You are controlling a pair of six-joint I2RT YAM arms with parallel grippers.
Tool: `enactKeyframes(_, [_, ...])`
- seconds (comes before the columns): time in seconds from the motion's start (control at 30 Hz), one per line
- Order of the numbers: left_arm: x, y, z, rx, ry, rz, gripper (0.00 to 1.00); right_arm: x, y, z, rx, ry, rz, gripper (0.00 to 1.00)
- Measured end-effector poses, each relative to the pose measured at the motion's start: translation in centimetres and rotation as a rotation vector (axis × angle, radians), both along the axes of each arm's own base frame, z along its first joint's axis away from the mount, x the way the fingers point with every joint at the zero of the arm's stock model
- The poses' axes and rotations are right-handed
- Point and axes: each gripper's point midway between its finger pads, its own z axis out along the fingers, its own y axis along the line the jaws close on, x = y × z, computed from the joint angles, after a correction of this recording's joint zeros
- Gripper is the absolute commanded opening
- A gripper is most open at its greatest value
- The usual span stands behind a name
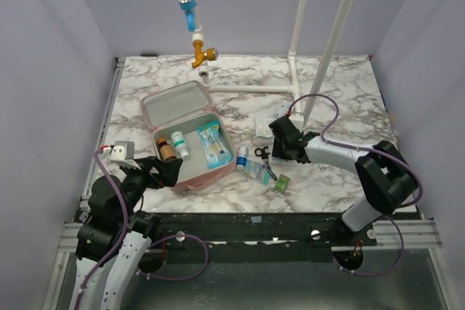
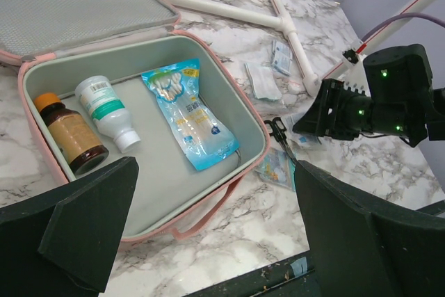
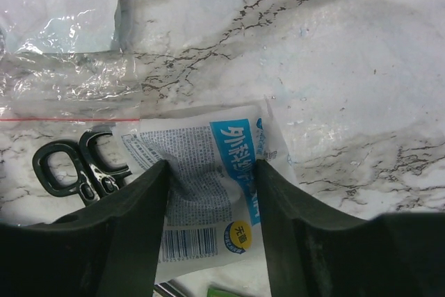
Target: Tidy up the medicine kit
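Part-open and holding nothing, the right end effector [image 3: 211, 172] straddles a blue-printed sachet [image 3: 201, 206], with the medicine kit [image 1: 195, 164] to its left, beside the wide-open, empty left end effector [image 1: 166, 170].

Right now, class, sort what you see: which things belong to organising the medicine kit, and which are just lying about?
Belong: open pink zippered clamshell case; white-and-blue packet under the right claw; black-handled scissors; small blue-labelled white bottle.
Lying about: white plastic pipe frame; blue and orange pipe fittings hanging above.
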Motion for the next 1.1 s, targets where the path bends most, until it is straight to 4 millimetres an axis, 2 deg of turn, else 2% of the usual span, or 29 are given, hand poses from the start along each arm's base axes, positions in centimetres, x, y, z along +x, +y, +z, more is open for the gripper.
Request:
enactKeyframes(0.13, [0.0, 0.0, 0.0, 0.000, 0.000, 0.000, 0.98, 0.3, 0.3, -0.2, 0.026, -0.023, -0.015, 0.25])
enactKeyframes(0.33, [0.0, 0.0, 0.0, 0.000, 0.000, 0.000, 0.98, 0.4, 0.1, 0.2, 0.043, -0.041, -0.032, 0.01])
enactKeyframes(0.57, [0.0, 0.0, 0.0, 0.000, 0.000, 0.000, 0.98, -0.7, -0.6, 1.0, 0.033, -0.016, -0.030, 0.01])
enactKeyframes(0.73, [0.0, 0.0, 0.0, 0.000, -0.001, 0.000, 0.98, -1.0, -0.1, 3.8, 0.058, -0.045, -0.010, 0.01])
enactKeyframes(0.87, [0.0, 0.0, 0.1, -0.001, -0.003, -0.001, 0.99, -0.1, 2.2, 7.5, 0.114, -0.112, 0.036, 0.01])
enactKeyframes(1.03, [-0.1, 0.0, 0.1, -0.003, -0.009, -0.001, 0.98, -0.9, 8.1, 11.4, 0.166, -0.180, 0.190, 0.01])
enactKeyframes(1.1, [-0.1, 0.0, 0.2, -0.003, -0.011, 0.000, 0.98, -1.7, 11.4, 12.7, 0.184, -0.200, 0.267, 0.01])
